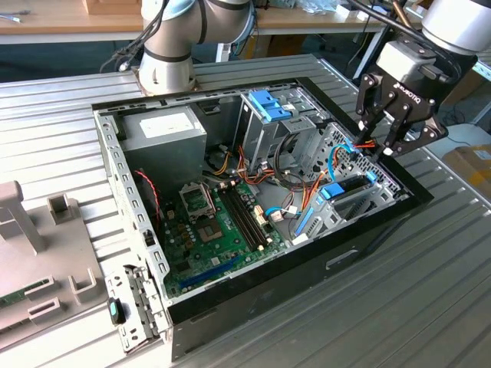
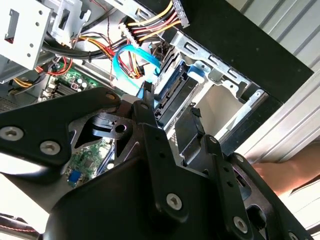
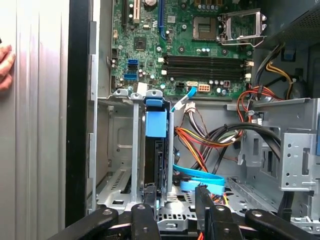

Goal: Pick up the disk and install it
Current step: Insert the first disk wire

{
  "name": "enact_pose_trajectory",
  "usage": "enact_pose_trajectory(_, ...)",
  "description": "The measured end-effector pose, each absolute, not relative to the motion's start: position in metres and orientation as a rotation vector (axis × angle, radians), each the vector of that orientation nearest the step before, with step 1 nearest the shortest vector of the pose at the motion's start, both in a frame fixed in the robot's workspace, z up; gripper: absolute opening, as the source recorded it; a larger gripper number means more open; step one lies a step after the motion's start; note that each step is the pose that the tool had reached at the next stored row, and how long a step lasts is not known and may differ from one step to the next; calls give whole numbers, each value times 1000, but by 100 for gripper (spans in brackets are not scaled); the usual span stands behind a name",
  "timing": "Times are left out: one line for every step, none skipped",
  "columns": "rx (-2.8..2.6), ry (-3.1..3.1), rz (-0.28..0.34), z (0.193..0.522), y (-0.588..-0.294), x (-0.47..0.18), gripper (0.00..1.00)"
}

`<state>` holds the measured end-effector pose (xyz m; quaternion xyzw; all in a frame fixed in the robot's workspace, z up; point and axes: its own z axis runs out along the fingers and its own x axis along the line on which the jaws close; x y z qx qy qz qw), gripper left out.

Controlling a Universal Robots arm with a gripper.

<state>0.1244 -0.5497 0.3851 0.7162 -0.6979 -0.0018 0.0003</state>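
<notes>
Blue-railed disk (image 3: 155,145) in metal cage (image 3: 114,145) — jaws apart, close above.

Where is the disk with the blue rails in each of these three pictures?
Exterior view: the disk stands on edge in the drive cage, under the gripper, toward the exterior view's right.
First wrist view: the disk fills a cage slot between gripper and motherboard.
Second wrist view: the disk lies beside the looped blue cable.
Shared landmark: the green motherboard.

High exterior; wrist views near case (image 1: 253,295)
</notes>
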Motion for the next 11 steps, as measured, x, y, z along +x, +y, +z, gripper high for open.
enact_pose_trajectory(2252,-2190,-6,385,-549,125,44)
enact_pose_trajectory(2252,-2189,-5,385,-549,125,44)
enact_pose_trajectory(2252,-2189,-5,385,-549,125,44)
enact_pose_trajectory(2252,-2189,-5,385,-549,125,44)
enact_pose_trajectory(2252,-2189,-5,385,-549,125,44)
enact_pose_trajectory(2252,-2189,-5,385,-549,125,44)
enact_pose_trajectory(2253,-2188,-5,385,-549,126,44)
enact_pose_trajectory(2255,-2186,-5,385,-549,127,44)
enact_pose_trajectory(2259,-2182,-5,385,-549,129,44)
enact_pose_trajectory(2267,-2174,-5,385,-549,131,44)
enact_pose_trajectory(2281,-2159,-5,385,-548,132,44)
